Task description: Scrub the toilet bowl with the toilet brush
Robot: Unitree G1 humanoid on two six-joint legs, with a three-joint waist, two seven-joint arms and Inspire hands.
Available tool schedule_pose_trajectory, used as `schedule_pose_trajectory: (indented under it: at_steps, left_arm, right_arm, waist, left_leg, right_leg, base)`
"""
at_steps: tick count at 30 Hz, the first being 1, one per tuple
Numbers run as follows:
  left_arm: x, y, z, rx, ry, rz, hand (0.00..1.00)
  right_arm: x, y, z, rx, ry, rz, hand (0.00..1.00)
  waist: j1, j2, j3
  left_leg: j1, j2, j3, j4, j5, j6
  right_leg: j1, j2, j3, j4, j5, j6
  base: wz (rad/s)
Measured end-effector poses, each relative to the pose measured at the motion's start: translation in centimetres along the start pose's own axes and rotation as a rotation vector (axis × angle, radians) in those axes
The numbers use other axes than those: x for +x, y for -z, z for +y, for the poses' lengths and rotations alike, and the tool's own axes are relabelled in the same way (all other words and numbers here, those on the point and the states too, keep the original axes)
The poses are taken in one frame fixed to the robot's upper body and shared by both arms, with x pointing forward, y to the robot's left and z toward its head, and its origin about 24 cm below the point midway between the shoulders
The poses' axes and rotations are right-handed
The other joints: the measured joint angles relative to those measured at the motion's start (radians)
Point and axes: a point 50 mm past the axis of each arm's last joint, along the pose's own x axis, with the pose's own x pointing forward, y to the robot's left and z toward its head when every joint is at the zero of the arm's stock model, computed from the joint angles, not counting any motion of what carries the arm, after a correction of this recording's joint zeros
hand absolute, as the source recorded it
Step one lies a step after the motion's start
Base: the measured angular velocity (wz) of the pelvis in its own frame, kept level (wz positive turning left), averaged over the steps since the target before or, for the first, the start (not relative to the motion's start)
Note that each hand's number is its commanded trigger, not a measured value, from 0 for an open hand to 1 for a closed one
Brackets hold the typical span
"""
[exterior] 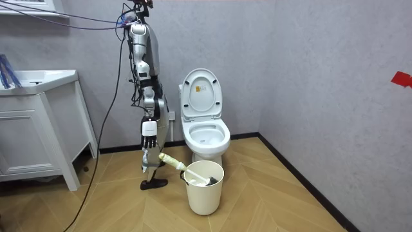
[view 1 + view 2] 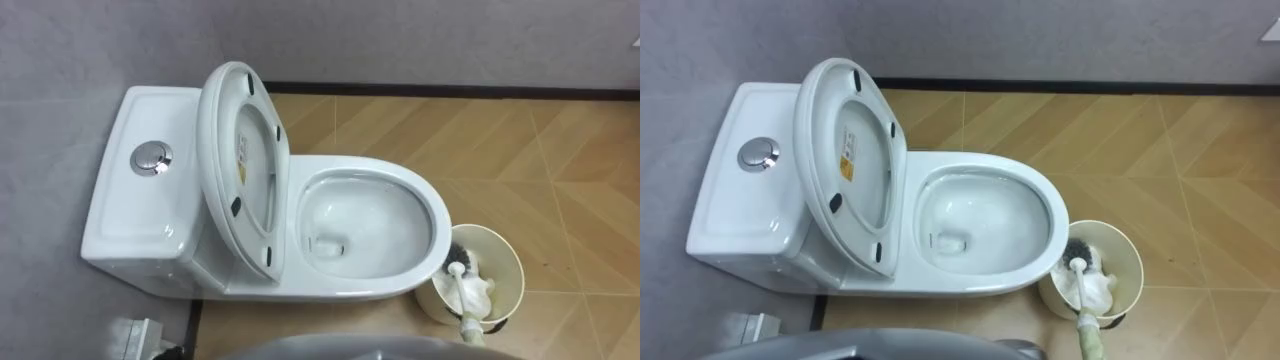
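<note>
robot stands right beside the toilet (image 2: 385, 292), on the room view's left of it, side-on to the bowl, so from the head camera the tank (image 2: 130, 215) lies to its left and the bowl to its right. seat and lid (image 2: 240, 170) are tipped up against the tank, the round flush button (image 2: 152, 157) sits on top, and the bowl is open with water at the bottom.

the toilet brush (image 2: 458, 290) is not in the bowl. its dark bristle head sits down inside the cream waste bin (image 2: 508, 262) on the floor just beside the front of the bowl, among something white. the handle slants out over the bin's rim and leaves the bottom edge of both eye views.

the room view picks up what the eye views cut off: the handle climbs at a slant from the bin but stops short of the right hand (image 1: 150, 153), which hangs low at the robot's side. the fingers look clear of the handle's top end, though the hand is small there. that same view also takes in a white vanity cabinet (image 1: 38, 135) along the wall at its left, well apart from the toilet, and a red mark (image 1: 400, 78) on the grey wall at its right.
</note>
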Motion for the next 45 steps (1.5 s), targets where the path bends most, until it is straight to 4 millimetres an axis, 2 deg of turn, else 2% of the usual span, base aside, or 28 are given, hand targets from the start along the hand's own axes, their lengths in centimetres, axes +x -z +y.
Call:
schedule_pose_trajectory:
  at_steps: [8,17,23,25,30,35,37,41,45]
  left_arm:
    - [0.0,0.5,-0.2,-0.002,0.006,0.015,0.00]
    - [0.0,0.8,-0.4,-0.005,0.011,0.025,0.00]
    - [-0.1,1.1,-0.1,-0.032,-0.004,0.039,0.00]
    - [-0.1,1.8,-0.1,-0.063,-0.010,0.055,0.00]
    - [-0.2,2.3,0.7,-0.120,-0.035,0.061,0.00]
    - [-0.3,2.4,1.5,-0.173,-0.065,0.051,0.00]
    - [-0.3,2.5,1.9,-0.169,-0.079,0.039,0.00]
    - [-0.3,2.2,2.8,-0.160,-0.103,0.020,0.00]
    - [-0.4,1.1,3.8,-0.123,-0.131,-0.034,0.00]
  right_arm:
    - [0.0,0.0,-0.1,0.013,0.021,0.003,0.00]
    - [0.1,1.2,0.1,0.202,0.029,0.024,0.00]
    - [0.2,2.6,0.1,0.529,0.051,0.065,0.00]
    - [0.1,2.8,-0.1,0.655,0.075,0.071,0.00]
    - [0.0,2.8,-1.1,0.925,0.122,0.062,0.00]
    - [-0.2,1.9,-2.5,1.110,0.189,0.011,0.00]
    - [-0.5,0.9,-3.9,1.160,0.239,-0.047,0.00]
    - [-1.4,-0.8,-6.2,1.169,0.328,-0.126,0.00]
    - [-2.5,-3.7,-8.1,1.150,0.409,-0.229,0.00]
  waist:
    - [0.004,-0.004,-0.0013]
    - [-0.015,-0.001,-0.0002]
    - [-0.033,-0.003,-0.0007]
    - [-0.047,-0.002,-0.0006]
    - [-0.056,-0.006,-0.0007]
    - [-0.057,-0.015,-0.0052]
    - [-0.055,-0.017,-0.0057]
    - [-0.050,-0.020,-0.0055]
    - [-0.051,-0.027,-0.0045]
  left_leg:
    - [0.000,0.000,0.001,0.000,0.000,0.000]
    - [0.015,0.001,0.000,0.000,0.000,0.000]
    - [0.016,0.001,0.006,0.000,0.000,0.000]
    - [0.017,0.001,0.012,0.000,0.000,0.000]
    - [0.012,0.001,0.014,-0.002,0.000,0.000]
    - [-0.019,0.002,0.014,-0.001,0.000,0.000]
    - [-0.032,0.002,0.018,-0.001,0.000,0.000]
    - [-0.052,0.001,0.020,0.002,0.000,0.000]
    - [-0.119,0.003,0.017,0.041,0.000,0.000]
  right_leg:
    - [0.002,-0.001,-0.009,0.000,0.000,0.000]
    - [0.019,-0.001,-0.013,0.000,0.000,0.000]
    - [0.019,-0.001,-0.013,0.001,0.000,0.000]
    - [0.017,-0.001,-0.010,0.002,0.000,0.000]
    - [0.014,-0.002,-0.013,0.001,0.000,0.001]
    - [-0.025,0.000,-0.013,0.016,0.001,0.001]
    - [-0.039,-0.001,-0.013,0.016,0.002,0.002]
    - [-0.057,-0.002,-0.013,0.017,0.005,0.004]
    - [-0.098,-0.003,-0.023,0.016,0.016,0.003]
  base:
    - [0.02]
    - [0.01]
    - [0.00]
    - [-0.05]
    - [0.00]
    - [0.00]
    - [0.00]
    - [0.00]
    - [0.08]
